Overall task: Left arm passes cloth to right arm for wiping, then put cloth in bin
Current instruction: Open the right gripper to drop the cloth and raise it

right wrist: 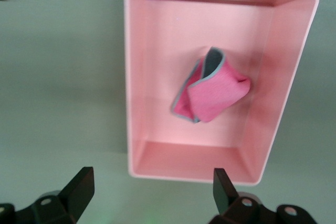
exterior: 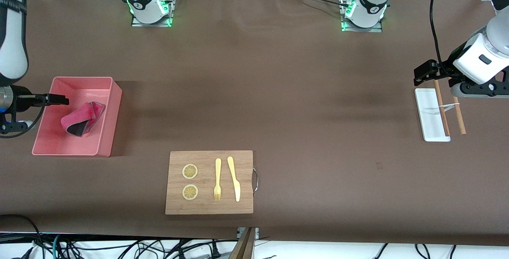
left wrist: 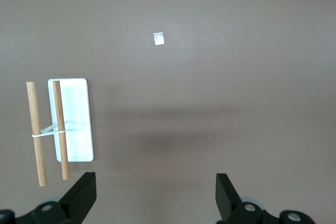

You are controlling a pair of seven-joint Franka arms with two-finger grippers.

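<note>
Crimson cloth (exterior: 82, 119) lies crumpled in bin (exterior: 104, 131), free beneath right end effector (exterior: 59, 100), fingers spread.

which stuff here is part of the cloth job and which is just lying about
Job:
cloth, lying in the bin
bin
right claw, open over the bin
left claw, open, waiting over the white tray

Lying about:
white tray
two wooden sticks
cutting board with fork, knife, lemon slices
</note>
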